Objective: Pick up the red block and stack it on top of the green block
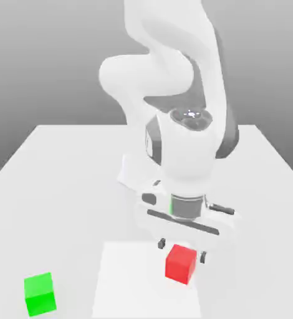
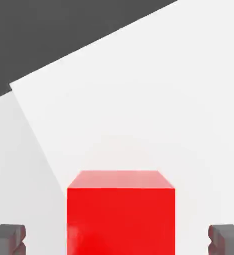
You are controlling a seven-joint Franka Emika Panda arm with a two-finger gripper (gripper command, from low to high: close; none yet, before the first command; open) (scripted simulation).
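Observation:
The red block point(image 1: 180, 264) rests on the white table near its front edge, on a brighter white patch. My gripper point(image 1: 182, 250) hovers just over it, open, with one dark fingertip on each side of the block and a gap between each and its faces. In the hand view the red block point(image 2: 121, 213) sits between the two dark fingertips point(image 2: 8, 238), untouched by either. The green block point(image 1: 39, 293) stands alone on the table toward the exterior view's left front corner, well apart from the red block.
The white arm's base and links point(image 1: 168, 81) rise behind the gripper at the table's middle. A brighter square patch point(image 1: 127, 280) marks the tabletop under the red block. The table's front edge lies close to both blocks.

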